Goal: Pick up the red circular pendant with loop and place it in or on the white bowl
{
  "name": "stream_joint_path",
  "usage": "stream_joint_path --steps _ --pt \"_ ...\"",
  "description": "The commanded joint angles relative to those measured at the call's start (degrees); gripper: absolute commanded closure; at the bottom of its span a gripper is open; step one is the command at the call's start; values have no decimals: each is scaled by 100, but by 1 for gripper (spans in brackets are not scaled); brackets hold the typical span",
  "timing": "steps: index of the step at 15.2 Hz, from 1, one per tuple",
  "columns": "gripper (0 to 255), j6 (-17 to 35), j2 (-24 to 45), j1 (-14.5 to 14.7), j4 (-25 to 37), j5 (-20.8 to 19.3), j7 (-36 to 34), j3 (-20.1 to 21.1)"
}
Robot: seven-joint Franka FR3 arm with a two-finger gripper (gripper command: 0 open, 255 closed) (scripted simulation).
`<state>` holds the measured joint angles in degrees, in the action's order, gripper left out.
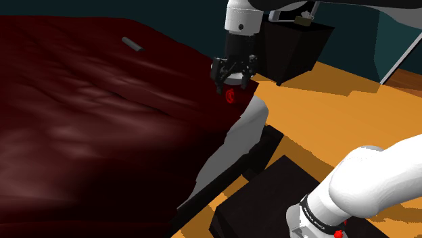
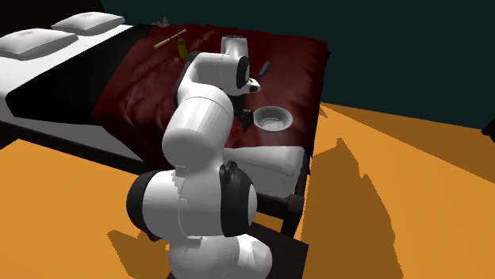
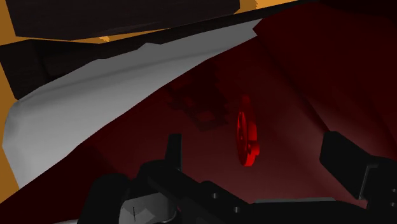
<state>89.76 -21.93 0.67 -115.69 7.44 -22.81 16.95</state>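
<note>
Hand (image 1: pixel 232 85) seen upper centre of shoulder view, fingers spread; red pendant (image 3: pixel 247 139) noted between them, untouched, over dark red bed (image 1: pixel 81 122).

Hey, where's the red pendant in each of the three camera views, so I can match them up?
Shoulder view: red pendant on the dark red bedcover's edge, right under the gripper.
Second exterior view: probably the red fleck beside the arm, left of the white bowl; too small to be sure.
Wrist view: between the open fingers, untouched.
Shared landmark: the white sheet along the bedcover's edge.
</note>
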Motion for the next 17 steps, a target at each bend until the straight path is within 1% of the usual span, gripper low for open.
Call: stream_joint_path --steps 1,10,17 --pt "255 0 0 0 0 0 0 0" --pt "255 0 0 0 0 0 0 0" --pt "255 -532 116 -21 647 -38 -39 -21"
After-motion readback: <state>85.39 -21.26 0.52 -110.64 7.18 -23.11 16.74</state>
